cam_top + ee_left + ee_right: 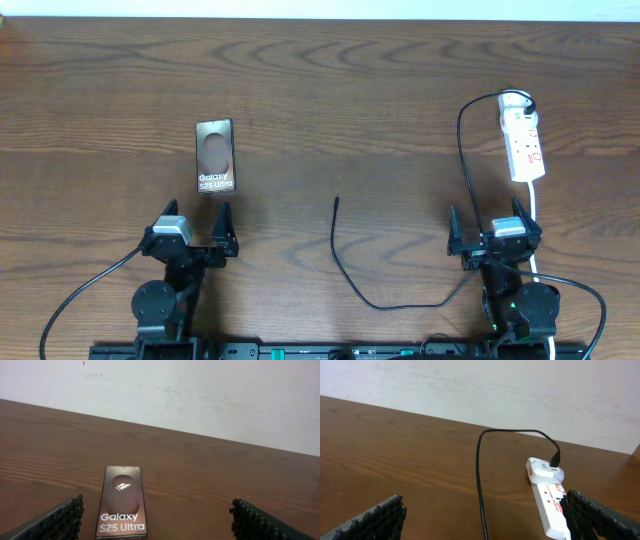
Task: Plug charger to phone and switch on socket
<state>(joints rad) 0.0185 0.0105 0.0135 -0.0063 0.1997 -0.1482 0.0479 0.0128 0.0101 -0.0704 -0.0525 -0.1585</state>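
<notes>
left gripper [192,232], right gripper [493,236]: both released, empty | phone [215,157] far-left on table [350,90]; charger [334,238] tip loose at centre, well apart; socket [523,147] far-right | risk: thin plug twists in grasp, misses port, shoves phone

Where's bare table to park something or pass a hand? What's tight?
Bare: the far strip of the table along its back edge; the centre between the phone and the plug tip of the charger; left of the phone. Tight: the right side, where the charger cable loops beside the right gripper up to the power strip and its white cord.
</notes>
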